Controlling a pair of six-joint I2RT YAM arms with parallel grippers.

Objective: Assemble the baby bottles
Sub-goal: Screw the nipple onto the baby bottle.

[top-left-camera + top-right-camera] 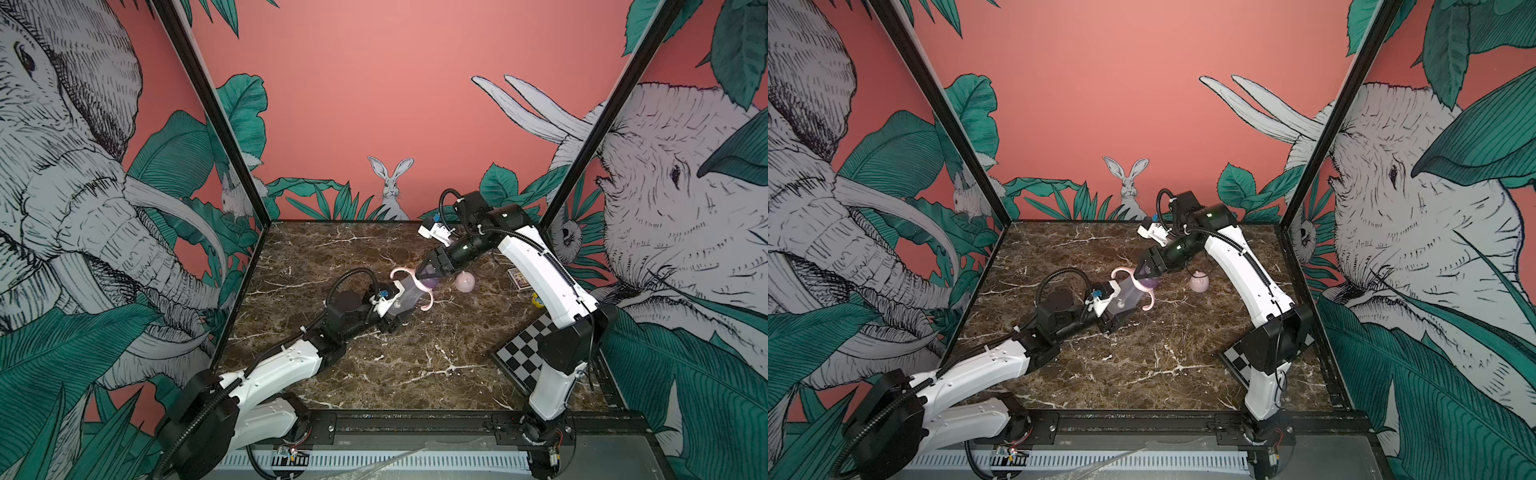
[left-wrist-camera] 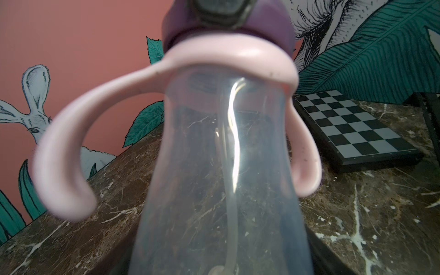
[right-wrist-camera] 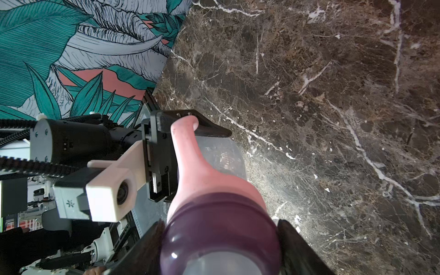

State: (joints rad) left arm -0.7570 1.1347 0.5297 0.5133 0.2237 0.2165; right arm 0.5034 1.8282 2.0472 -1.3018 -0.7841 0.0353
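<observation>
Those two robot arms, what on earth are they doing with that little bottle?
They are putting a baby bottle together. The left gripper is shut on the frosted bottle body, holding it tilted over the marble table. The right gripper is clamped on the purple collar at the bottle's mouth, next to the pink handle ring around the neck. Whether the collar is fully screwed on cannot be told. The pink dome cap stands apart on the table, not yet fitted.
</observation>
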